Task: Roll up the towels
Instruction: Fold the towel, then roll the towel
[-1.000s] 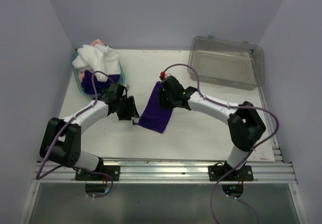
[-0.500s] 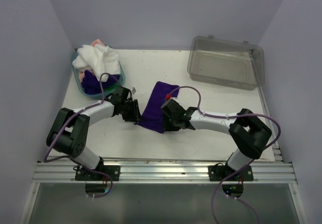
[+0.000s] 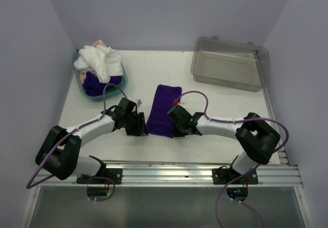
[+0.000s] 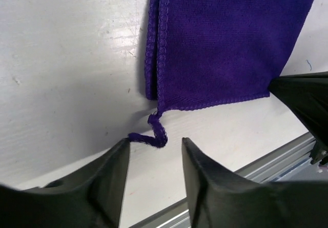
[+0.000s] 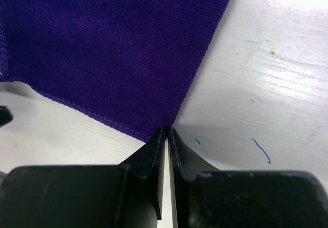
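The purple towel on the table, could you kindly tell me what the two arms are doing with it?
The purple towel lies flat on the table, not yet rolled. The right claw is shut on its near right corner. The left claw stands open at the near left corner, its fingers either side of a loose thread. More towels, a white one on top, sit heaped in the teal basket at the far left.

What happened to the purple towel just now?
The right end effector left the middle of the purple towel, which now lies flat, came nearer and pinched its near right corner. The left end effector slid to the other near corner, open. Basket and bin stayed.
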`<state>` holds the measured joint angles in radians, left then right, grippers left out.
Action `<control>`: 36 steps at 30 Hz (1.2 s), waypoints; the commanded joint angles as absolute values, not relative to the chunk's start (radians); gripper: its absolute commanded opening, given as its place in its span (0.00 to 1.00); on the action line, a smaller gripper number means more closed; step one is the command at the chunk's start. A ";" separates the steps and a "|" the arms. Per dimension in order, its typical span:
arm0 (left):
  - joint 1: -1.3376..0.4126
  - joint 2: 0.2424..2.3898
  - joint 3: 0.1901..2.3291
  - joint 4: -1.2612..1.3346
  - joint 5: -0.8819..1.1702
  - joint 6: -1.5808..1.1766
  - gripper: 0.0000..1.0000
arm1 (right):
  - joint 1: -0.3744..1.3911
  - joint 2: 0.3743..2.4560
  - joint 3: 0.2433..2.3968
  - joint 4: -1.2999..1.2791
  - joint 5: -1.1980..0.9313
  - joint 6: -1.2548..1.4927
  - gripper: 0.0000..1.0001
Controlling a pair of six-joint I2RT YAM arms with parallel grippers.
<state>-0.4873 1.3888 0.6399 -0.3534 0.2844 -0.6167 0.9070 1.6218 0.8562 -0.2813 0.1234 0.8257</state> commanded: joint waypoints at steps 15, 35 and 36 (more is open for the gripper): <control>-0.494 1.448 0.710 -0.327 0.207 -0.635 0.55 | 0.907 1.503 0.818 -0.285 0.132 0.870 0.40; -0.492 1.549 0.755 -0.270 0.236 -0.614 0.31 | 0.902 1.569 0.770 -0.218 0.114 0.911 0.27; -0.495 1.554 0.756 -0.270 0.238 -0.614 0.31 | 0.902 1.569 0.769 -0.219 0.114 0.911 0.27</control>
<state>-0.4915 1.5276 0.7322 -0.2932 0.2462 -0.6350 0.9066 1.5589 0.7803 -0.2420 0.1081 0.8936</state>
